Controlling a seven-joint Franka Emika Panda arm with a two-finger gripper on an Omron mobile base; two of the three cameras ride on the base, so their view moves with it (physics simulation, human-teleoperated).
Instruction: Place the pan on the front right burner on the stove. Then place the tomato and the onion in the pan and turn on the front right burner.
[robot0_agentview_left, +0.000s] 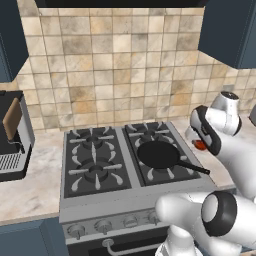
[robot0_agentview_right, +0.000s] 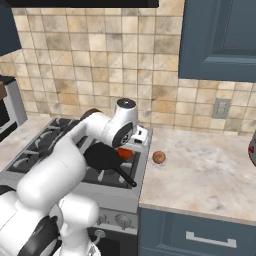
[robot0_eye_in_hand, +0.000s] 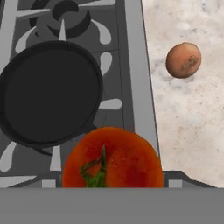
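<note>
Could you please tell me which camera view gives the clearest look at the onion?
The hand view shows the onion best: large, unobstructed, lying on the pale counter beside the stove. The right base view shows it too, as a small brown ball on the counter right of the pan. In the left base view I cannot pick it out.

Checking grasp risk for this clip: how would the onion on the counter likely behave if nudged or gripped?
The onion looks round and lies free on the flat counter, so a nudge would probably roll it. Its smooth, sheened skin could slip between narrow fingers.
</note>
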